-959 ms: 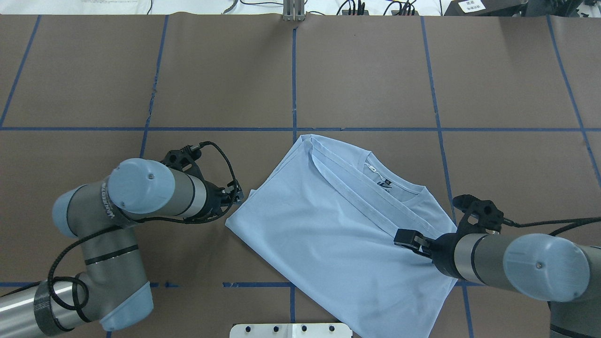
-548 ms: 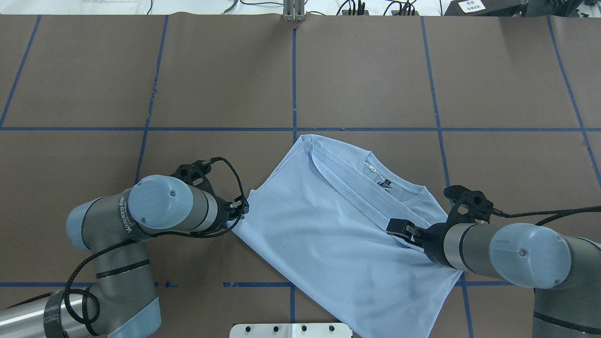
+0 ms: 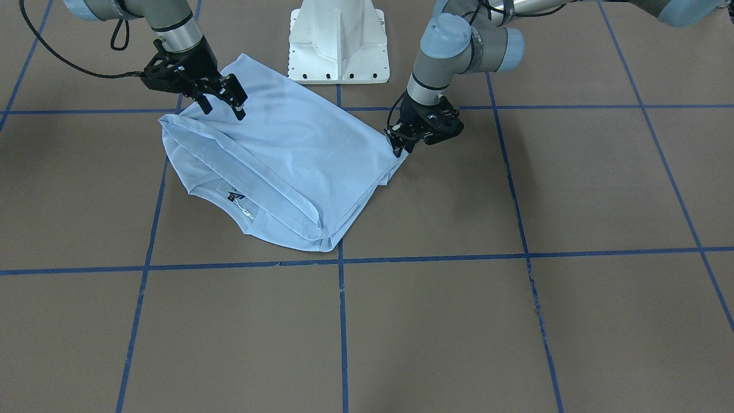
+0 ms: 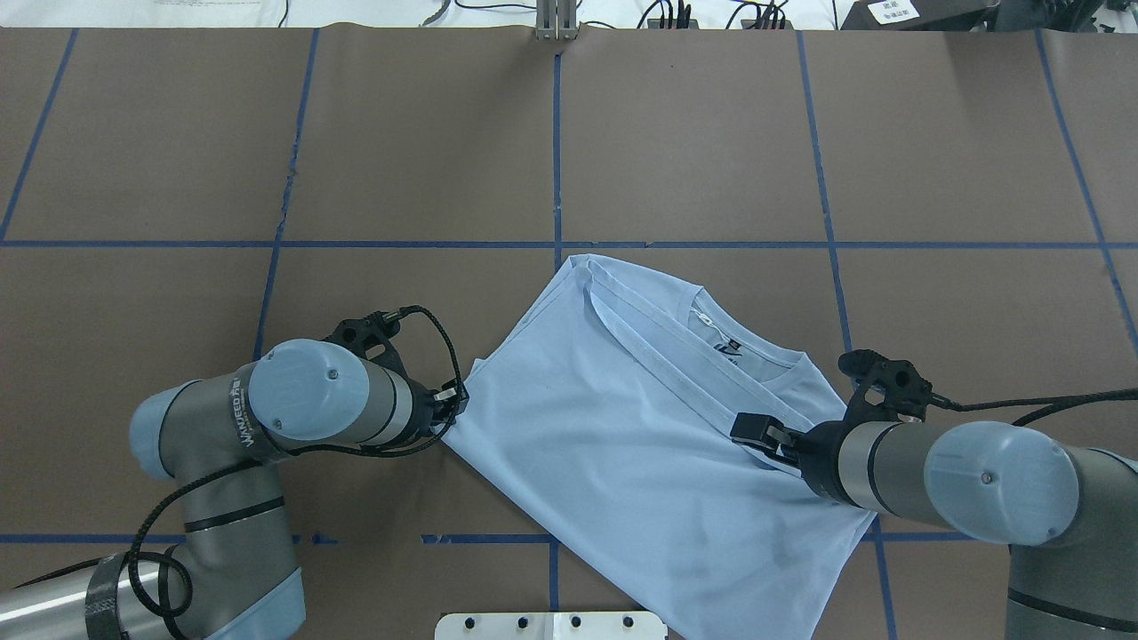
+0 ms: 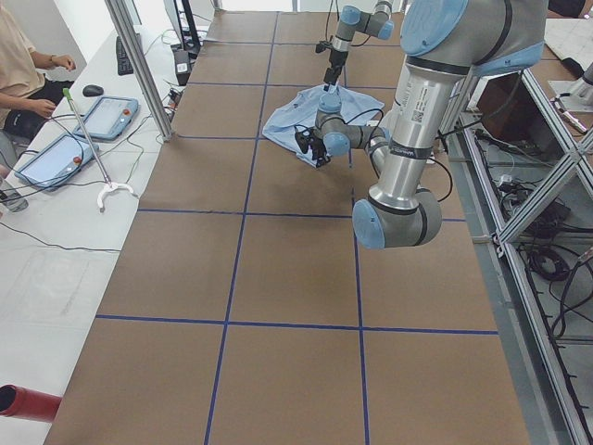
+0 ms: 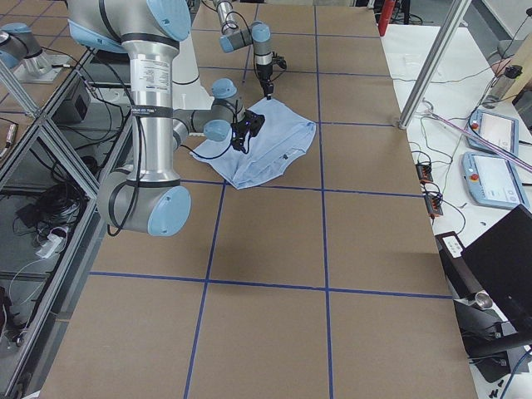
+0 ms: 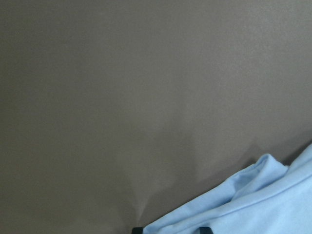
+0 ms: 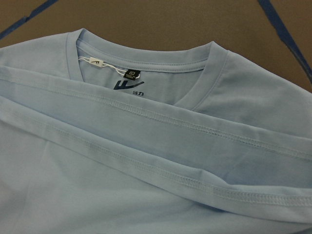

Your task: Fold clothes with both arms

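Front view: light blue shirt lies folded flat on the brown table, just in front of the white base, collar toward the camera. Left claw is down at the shirt's corner on this view's right. Right claw is over the opposite edge, fingers spread. I cannot tell whether it touches the cloth.

Overhead: shirt sits skewed across the blue tape lines, between the two arms. Left claw is at its near-left corner, right claw above the folded band below the collar.

Left side view: shirt far up the table. A person sits at the side bench.

Right side view: shirt beside the near arm. Nothing here shows how the claws are set.

Left wrist: two dark fingertips stand apart at the bottom edge, with the shirt's edge lying between them. Spread, not pinching.

Right wrist: collar, dark neck label and stitched folded hems fill the frame. No fingers in frame.
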You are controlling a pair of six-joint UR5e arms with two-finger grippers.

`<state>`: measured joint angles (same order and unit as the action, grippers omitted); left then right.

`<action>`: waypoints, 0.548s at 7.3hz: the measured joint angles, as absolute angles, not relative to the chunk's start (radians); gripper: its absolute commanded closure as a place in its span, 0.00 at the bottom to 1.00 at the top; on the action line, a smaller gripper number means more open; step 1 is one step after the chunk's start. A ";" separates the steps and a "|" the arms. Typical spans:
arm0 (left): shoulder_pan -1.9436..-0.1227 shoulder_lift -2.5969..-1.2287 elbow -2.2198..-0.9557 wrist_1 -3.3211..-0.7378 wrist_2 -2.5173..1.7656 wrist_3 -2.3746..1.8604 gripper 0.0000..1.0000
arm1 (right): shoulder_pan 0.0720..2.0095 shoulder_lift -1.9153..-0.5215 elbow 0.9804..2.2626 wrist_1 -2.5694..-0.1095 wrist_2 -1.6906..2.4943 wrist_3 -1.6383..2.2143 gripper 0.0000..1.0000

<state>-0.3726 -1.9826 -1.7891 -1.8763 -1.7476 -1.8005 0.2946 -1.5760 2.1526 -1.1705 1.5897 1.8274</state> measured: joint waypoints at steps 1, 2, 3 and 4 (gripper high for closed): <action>-0.371 -1.982 -1.789 -1.876 -1.748 -1.802 1.00 | 0.295 -1.576 2.152 -1.170 1.590 1.827 0.00; -0.370 -1.979 -1.789 -1.876 -1.748 -1.802 1.00 | 0.295 -1.577 2.152 -1.170 1.590 1.827 0.00; -0.370 -1.973 -1.791 -1.876 -1.748 -1.801 1.00 | 0.295 -1.577 2.152 -1.170 1.589 1.828 0.00; -0.388 -1.966 -1.801 -1.874 -1.752 -1.788 1.00 | 0.295 -1.577 2.151 -1.170 1.587 1.828 0.00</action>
<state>-0.3876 -1.9663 -1.8015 -1.8743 -1.7517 -1.7879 0.2953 -1.5766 2.1515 -1.1704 1.5867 1.8283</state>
